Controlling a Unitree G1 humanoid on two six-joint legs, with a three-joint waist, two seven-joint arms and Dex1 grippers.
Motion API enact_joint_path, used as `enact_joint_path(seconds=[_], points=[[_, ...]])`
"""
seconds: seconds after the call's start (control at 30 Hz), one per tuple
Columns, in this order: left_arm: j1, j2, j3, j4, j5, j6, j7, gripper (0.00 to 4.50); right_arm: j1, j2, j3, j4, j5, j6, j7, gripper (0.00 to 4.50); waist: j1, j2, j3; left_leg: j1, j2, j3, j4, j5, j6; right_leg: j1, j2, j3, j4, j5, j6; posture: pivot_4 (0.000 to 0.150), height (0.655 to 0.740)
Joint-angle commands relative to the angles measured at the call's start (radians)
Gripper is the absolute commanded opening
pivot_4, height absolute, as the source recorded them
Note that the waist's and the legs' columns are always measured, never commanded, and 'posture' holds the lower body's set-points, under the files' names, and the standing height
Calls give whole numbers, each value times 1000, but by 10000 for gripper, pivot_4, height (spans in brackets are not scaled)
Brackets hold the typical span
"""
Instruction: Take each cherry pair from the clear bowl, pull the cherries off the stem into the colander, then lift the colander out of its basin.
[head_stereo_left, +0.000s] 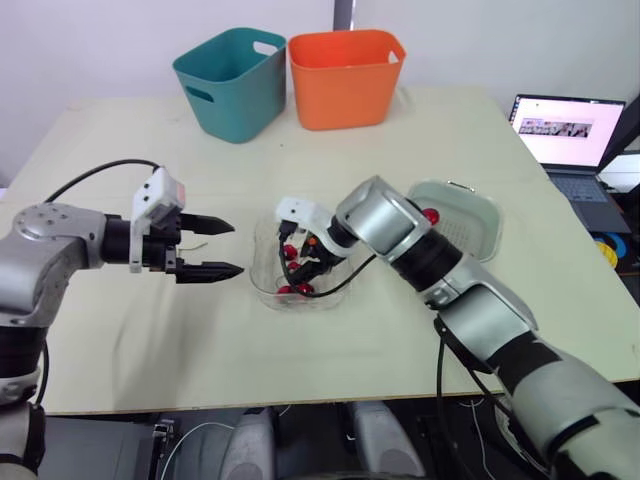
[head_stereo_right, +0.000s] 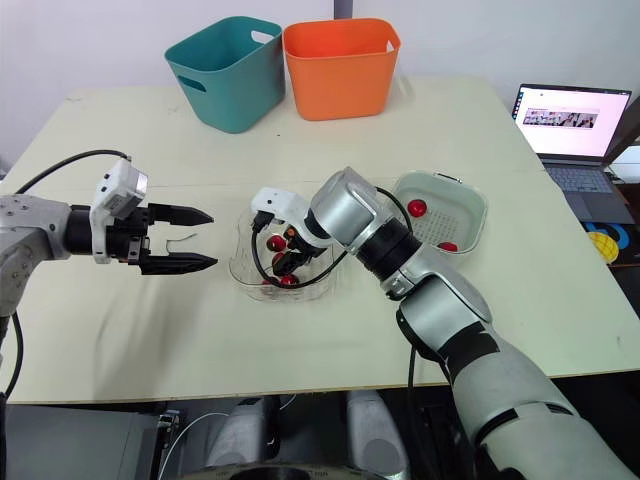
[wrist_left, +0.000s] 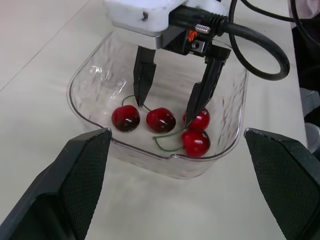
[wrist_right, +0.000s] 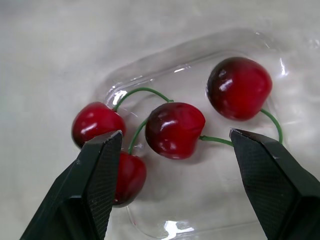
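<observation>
Reaching into clear bowl (wrist_left: 80, 86), mid desk (head_stereo_left: 150, 340): right end effector (wrist_left: 167, 111), fingers wide apart astride cherries (wrist_left: 160, 119), gripping nothing, apparently poised to pinch one pair. Left end effector (head_stereo_left: 236, 249), open, empty, hovers just left, likely awaiting the stem. Colander (head_stereo_left: 472, 226) right.

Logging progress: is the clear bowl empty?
Not empty: four cherries lie in the clear bowl, with the open right tool reaching among them.
</observation>
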Motion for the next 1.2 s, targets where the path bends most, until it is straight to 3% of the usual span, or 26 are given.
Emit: enact_joint_path(seconds=[0.03,0.13,0.2,0.3,0.77,0.97,1.2], points=[[-9,-1,20,-9,0,-15,9,45000,-43,15,-2,27,16,-34,-11,37174,0,0,0,0,0,0,0,0,0,0,0,0,0,0,0,1500,7400],[-9,-5,24,-6,0,-18,14,45000,-52,19,21,60,9,-71,-13,35263,0,0,0,0,0,0,0,0,0,0,0,0,0,0,0,1500,7400],[-11,-6,25,-6,0,-18,16,45000,-53,15,34,62,6,-90,-9,31293,0,0,0,0,0,0,0,0,0,0,0,0,0,0,0,1500,7400],[-16,-7,23,-7,-1,-15,20,45000,-52,4,51,52,5,-114,0,21658,0,0,0,0,0,0,0,0,0,0,0,0,0,0,0,1500,7400],[-41,-16,18,-8,-5,-1,35,45000,-28,-27,97,-10,3,-156,33,21658,0,0,0,0,0,0,0,0,0,0,0,0,0,0,0,1500,7400],[-29,-14,24,6,1,-20,28,45000,-21,-32,108,-17,-9,-178,27,9212,0,0,0,0,0,0,0,0,0,0,0,0,0,0,0,1500,7400],[-19,-13,29,21,4,-39,26,45000,-21,-40,122,-27,-25,-220,22,9212,0,0,0,0,0,0,0,0,0,0,0,0,0,0,0,1500,7400]])
